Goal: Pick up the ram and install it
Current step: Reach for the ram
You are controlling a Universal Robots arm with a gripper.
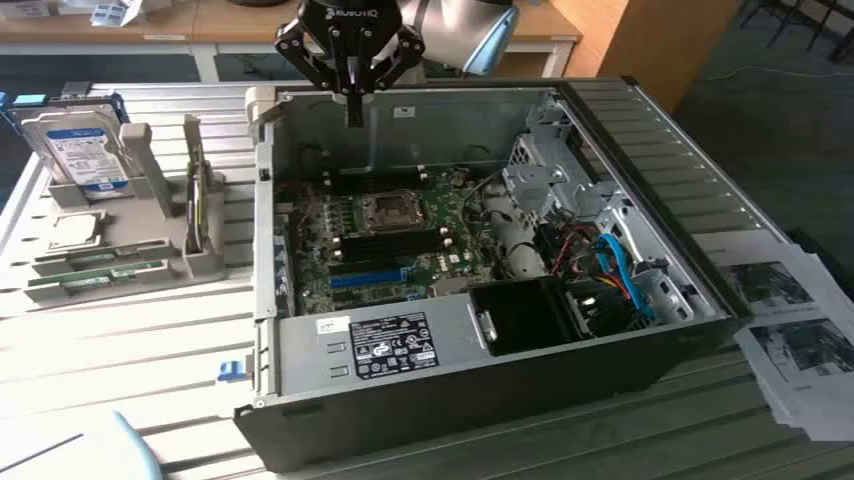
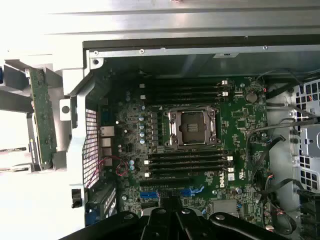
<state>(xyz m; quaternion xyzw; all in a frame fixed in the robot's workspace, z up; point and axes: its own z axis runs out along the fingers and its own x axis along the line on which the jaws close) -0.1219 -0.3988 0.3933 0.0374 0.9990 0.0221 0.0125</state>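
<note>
The ram [image 1: 200, 205] is a thin green board standing on edge in a grey holder, at the exterior view's left of the open computer case [image 1: 641, 150]. In the wrist view the ram [image 2: 42, 120] shows as a thin strip at the left edge. My gripper [image 1: 354, 108] hangs above the far side of the case, over the motherboard [image 1: 387, 240], shut with nothing between its fingers. Its black fingers [image 2: 172, 220] meet over the board, near several empty black memory slots [image 2: 187, 165].
A silver hard drive [image 1: 83, 150] with a blue-white label stands in the grey rack beyond the ram. The CPU socket [image 2: 192, 127] lies between two banks of slots. Cables and a drive cage [image 1: 561, 170] fill the case's right side. Printed papers [image 1: 794, 320] lie at the right.
</note>
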